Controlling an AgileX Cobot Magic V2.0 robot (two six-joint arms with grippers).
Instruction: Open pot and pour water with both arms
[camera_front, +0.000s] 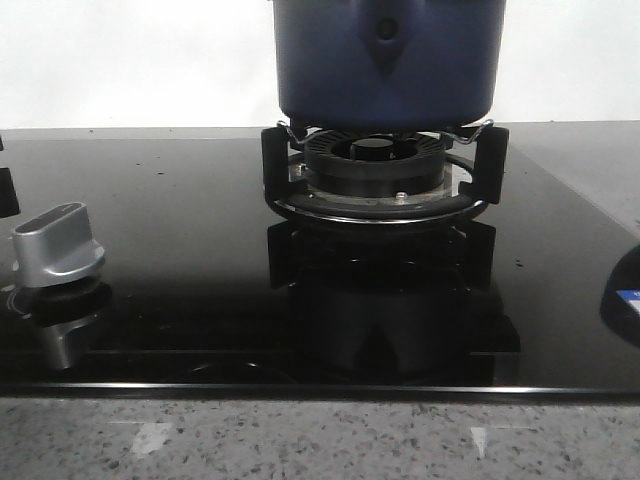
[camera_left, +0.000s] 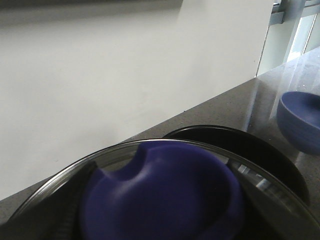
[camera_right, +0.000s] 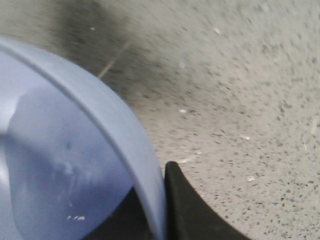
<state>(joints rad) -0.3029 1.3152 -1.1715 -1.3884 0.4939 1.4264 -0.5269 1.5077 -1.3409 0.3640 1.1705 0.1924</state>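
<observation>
The dark navy pot (camera_front: 388, 60) stands on the burner grate (camera_front: 285, 160) in the front view; its top is cut off and neither arm shows there. In the left wrist view a glass lid (camera_left: 115, 152) with a metal rim and a blue knob (camera_left: 165, 195) fills the foreground. My left gripper (camera_left: 160, 205) is shut on that knob, with dark fingers (camera_left: 65, 210) beside it. Behind the lid lies a dark round rim (camera_left: 250, 145). My right gripper (camera_right: 157, 212) is shut on the rim of a light blue bowl (camera_right: 60, 150), with one black finger (camera_right: 192, 210) outside the wall.
The glossy black hob (camera_front: 180, 230) carries a silver control knob (camera_front: 58, 245) at the front left. A speckled stone counter (camera_front: 320, 440) runs along its front edge. A blue bowl (camera_left: 302, 120) sits on the counter beyond the lid. A white wall (camera_left: 125, 65) stands behind.
</observation>
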